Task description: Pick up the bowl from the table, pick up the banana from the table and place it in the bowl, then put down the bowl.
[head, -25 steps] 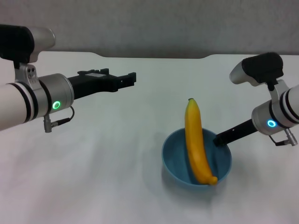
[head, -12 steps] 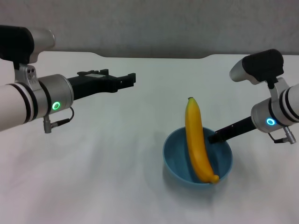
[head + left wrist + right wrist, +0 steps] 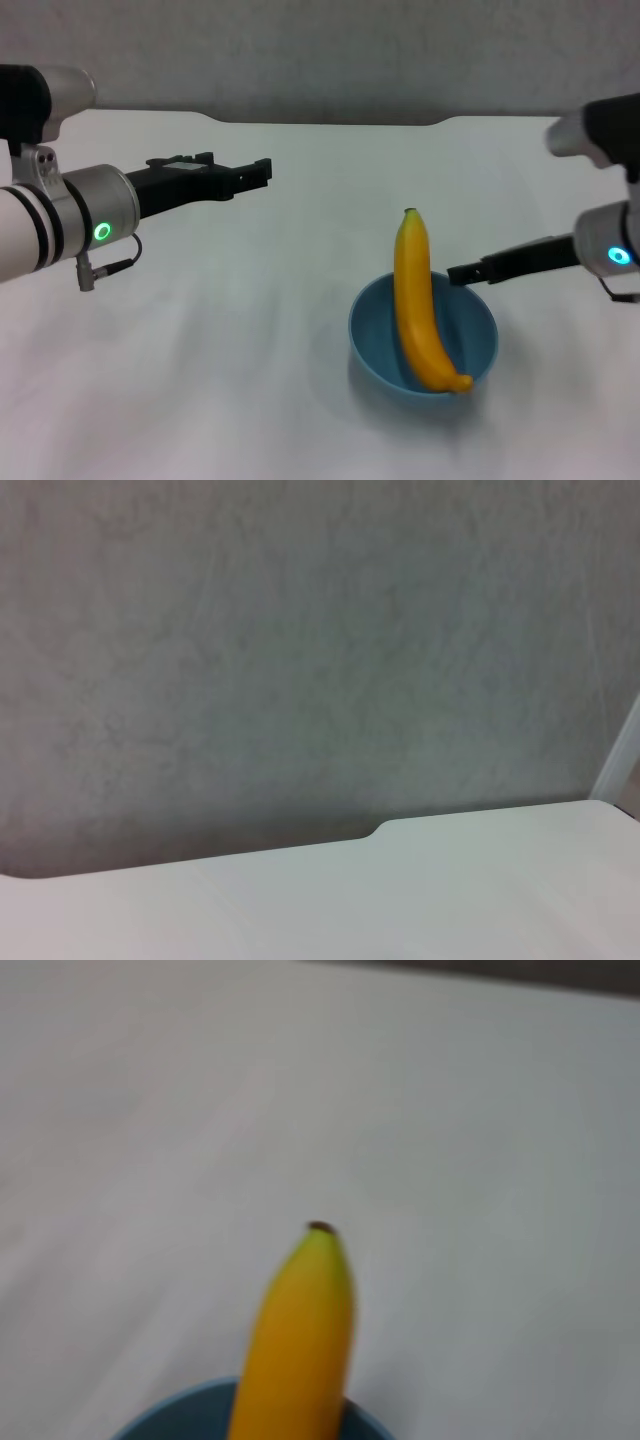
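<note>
The light-blue bowl (image 3: 368, 338) stands on the white table (image 3: 220, 370) right of centre. The yellow banana (image 3: 414, 300) lies in it, its stem end sticking out over the far rim. My right gripper (image 3: 453, 272) hovers just above the bowl's right rim, open and holding nothing. The right wrist view shows the banana (image 3: 300, 1340) and a strip of the bowl's rim (image 3: 175, 1416). My left gripper (image 3: 264, 170) is open and empty, raised over the table's left half, well away from the bowl.
The table's far edge has a shallow notch (image 3: 330, 122) against a grey wall; the left wrist view shows that notch (image 3: 200, 858) and the wall. Bare tabletop lies to the left of the bowl and in front of it.
My right gripper has come off the bowl's rim, lifted a little, and the arm has drawn back to the right. The bowl and banana stayed put. The left arm has drawn back slightly leftward.
</note>
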You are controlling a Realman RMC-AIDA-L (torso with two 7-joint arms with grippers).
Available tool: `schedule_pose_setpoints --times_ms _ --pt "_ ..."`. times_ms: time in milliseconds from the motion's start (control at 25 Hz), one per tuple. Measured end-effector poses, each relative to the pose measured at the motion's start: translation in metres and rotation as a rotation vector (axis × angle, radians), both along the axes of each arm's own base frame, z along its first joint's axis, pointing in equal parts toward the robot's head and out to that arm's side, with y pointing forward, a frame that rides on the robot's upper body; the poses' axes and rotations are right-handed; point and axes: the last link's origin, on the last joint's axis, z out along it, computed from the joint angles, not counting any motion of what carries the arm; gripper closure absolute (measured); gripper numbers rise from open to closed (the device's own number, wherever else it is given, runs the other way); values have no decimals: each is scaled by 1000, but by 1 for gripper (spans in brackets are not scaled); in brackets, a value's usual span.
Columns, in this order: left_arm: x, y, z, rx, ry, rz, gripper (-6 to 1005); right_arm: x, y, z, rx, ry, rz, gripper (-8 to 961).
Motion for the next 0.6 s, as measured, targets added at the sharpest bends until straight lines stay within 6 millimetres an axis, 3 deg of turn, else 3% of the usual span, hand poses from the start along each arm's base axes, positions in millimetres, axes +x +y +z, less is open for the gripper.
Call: schedule_pose_setpoints --times_ms 120,320,600 --pt "-3 -1 2 5 3 5 91 7 -9 10 36 54 12 283" --pt "-17 -2 13 46 -4 26 91 20 -19 31 165 159 70 282" --pt "-54 -8 21 90 -157 50 91 41 -39 45 358 289 187 287"
